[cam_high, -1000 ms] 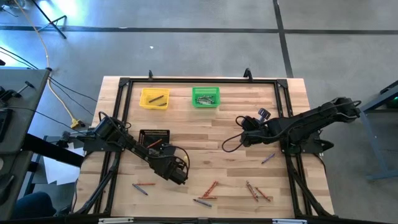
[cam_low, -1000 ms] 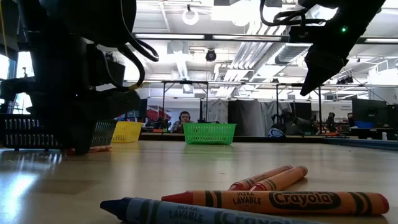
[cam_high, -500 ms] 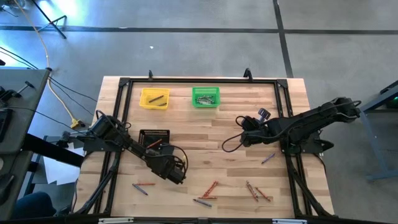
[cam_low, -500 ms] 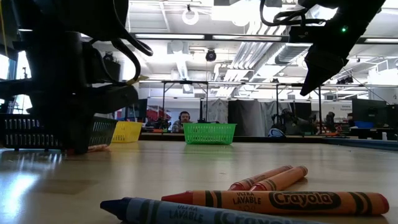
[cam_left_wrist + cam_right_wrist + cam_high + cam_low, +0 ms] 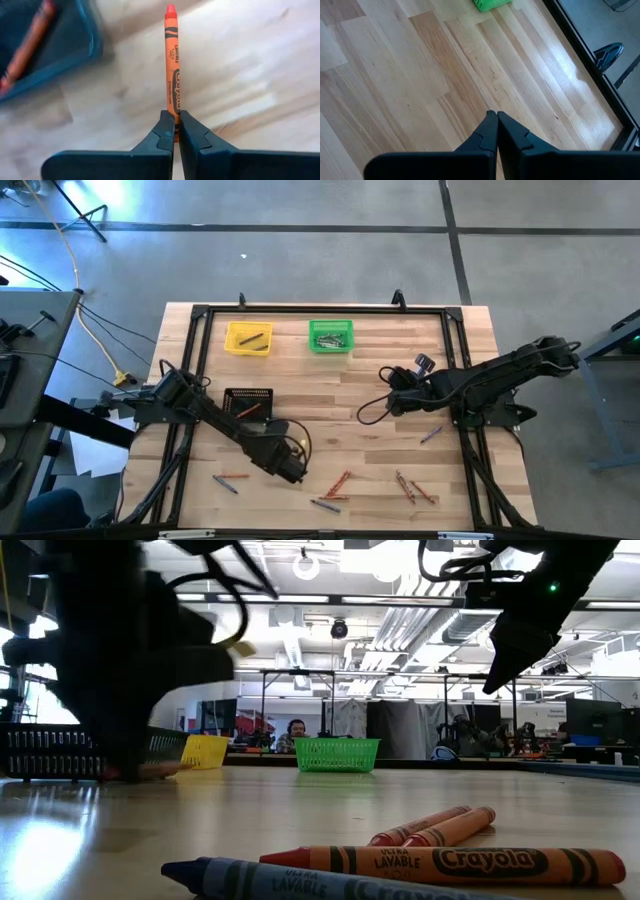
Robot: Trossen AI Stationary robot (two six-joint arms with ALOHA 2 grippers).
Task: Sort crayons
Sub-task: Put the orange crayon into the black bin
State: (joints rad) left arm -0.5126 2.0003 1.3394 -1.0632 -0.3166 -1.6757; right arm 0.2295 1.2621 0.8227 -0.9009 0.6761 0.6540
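Note:
My left gripper [image 5: 291, 467] is over the near left part of the table, just near of the black bin [image 5: 248, 402], and is shut on an orange crayon [image 5: 173, 60]. My right gripper [image 5: 497, 116] hangs shut and bare over the wood right of centre [image 5: 388, 402]. Loose crayons lie flat along the near edge: a pair [image 5: 230, 479], a cluster [image 5: 338, 483], two more [image 5: 412, 488] and a blue-grey one [image 5: 431, 435]. The low view shows an orange [image 5: 440, 865] and a blue crayon [image 5: 280, 880] close up. My left gripper pinches the orange crayon's flat rear end [image 5: 175, 111] between its two fingertips. The fingers come from above, slanting steeply down, and the crayon runs on straight past them, its pointed tip [image 5: 171, 8] farthest away. Whether the tip is clear of the wood does not show.
A yellow bin [image 5: 248, 338] and a green bin [image 5: 330, 336] stand at the far edge, the yellow one with crayons inside, the green one with small grey parts. The black bin holds an orange crayon [image 5: 30, 42]. A black frame [image 5: 455, 340] runs round the tabletop. A person sits far behind the table [image 5: 296, 730].
My left arm has risen a little and shifted slightly toward the table's near right. The right arm has kept still.

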